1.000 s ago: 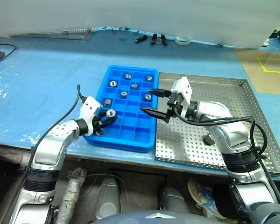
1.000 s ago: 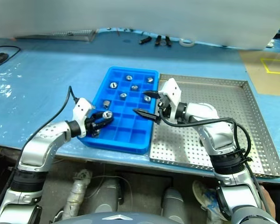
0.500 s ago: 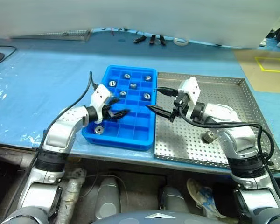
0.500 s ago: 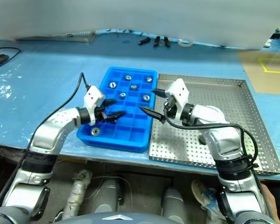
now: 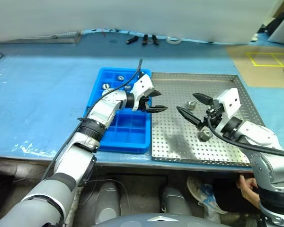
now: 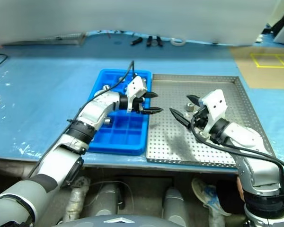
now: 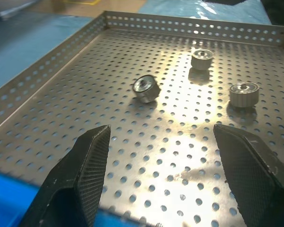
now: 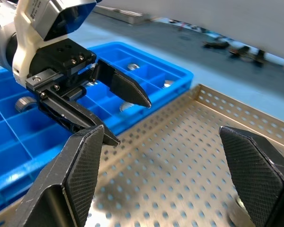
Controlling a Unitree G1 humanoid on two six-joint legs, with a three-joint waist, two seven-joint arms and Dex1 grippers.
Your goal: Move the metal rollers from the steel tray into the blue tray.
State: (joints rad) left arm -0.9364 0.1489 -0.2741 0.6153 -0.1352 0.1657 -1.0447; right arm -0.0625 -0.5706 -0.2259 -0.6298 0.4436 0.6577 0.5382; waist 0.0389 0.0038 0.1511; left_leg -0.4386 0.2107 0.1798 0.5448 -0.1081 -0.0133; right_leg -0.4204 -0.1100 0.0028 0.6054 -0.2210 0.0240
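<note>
While both tools are held wide open with nothing gripped, the left tool [image 5: 156,101] and right tool [image 5: 193,106] face each other over the steel tray [image 7: 47,85]. Three metal rollers [image 7: 146,89] can be counted on its perforated floor: short, silvery, dark-holed. A few more are seen in the blue tray [image 5: 132,135].

No legible text, labels, brands or numbers in any view. Only marking: yellow rectangular outline on brown panel [image 5: 267,66] on far right part of table; carries no characters. White housing on left gripper [image 8: 114,113] shows faint dark print in right wrist view, too small and cropped to read.
</note>
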